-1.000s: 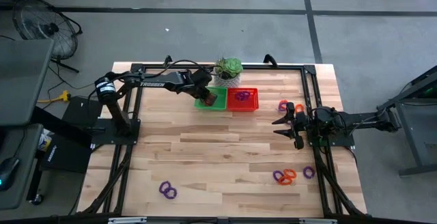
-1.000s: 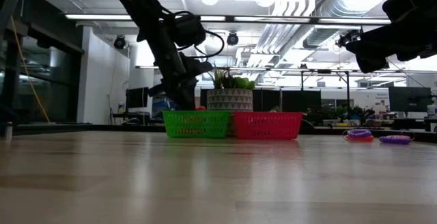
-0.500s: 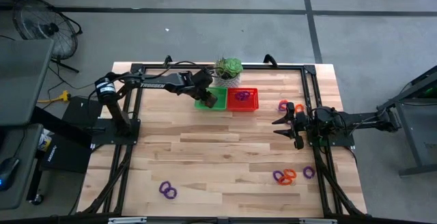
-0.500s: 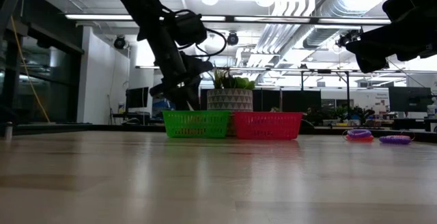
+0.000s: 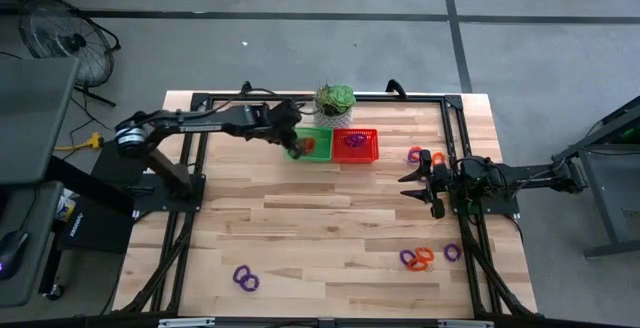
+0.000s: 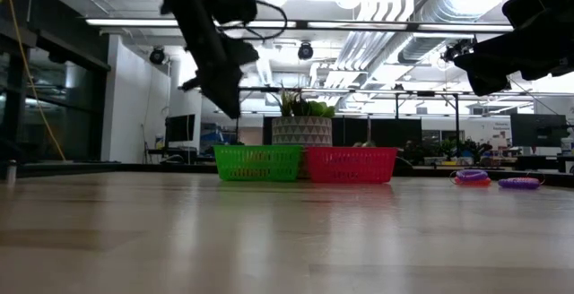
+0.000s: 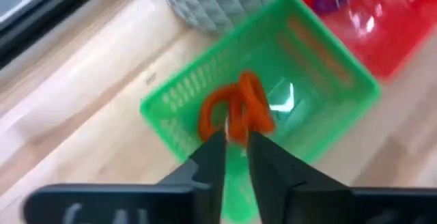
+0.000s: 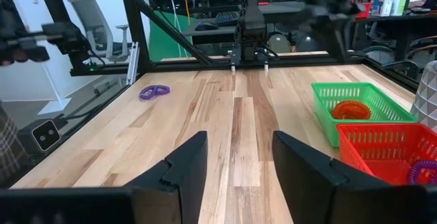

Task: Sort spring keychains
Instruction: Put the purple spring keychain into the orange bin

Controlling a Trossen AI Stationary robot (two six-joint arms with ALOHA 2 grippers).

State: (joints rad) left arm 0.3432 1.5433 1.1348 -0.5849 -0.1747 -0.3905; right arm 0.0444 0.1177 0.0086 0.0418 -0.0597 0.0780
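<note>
My left gripper (image 5: 293, 148) (image 7: 236, 142) hangs above the left rim of the green mesh basket (image 5: 318, 151) (image 7: 328, 67), fingers a narrow gap apart and holding nothing. An orange spring keychain (image 7: 235, 111) (image 8: 350, 109) lies on the green basket's floor. A purple one (image 5: 352, 140) lies in the red basket (image 5: 368, 154). Other orange and purple keychains lie on the table at the right (image 5: 415, 154), near right (image 5: 420, 258) and near left (image 5: 245, 279). My right gripper (image 5: 412, 183) (image 8: 239, 149) waits open above the table's right side.
A potted plant (image 5: 335, 99) stands just behind the two baskets at the far edge. A black metal frame (image 5: 200, 168) runs around the table. Bare wood (image 5: 320, 228) spreads across the middle between the baskets and the near keychains.
My left gripper has risen out of the green basket and drawn back toward the table's left edge. The orange keychain stays in the basket.
</note>
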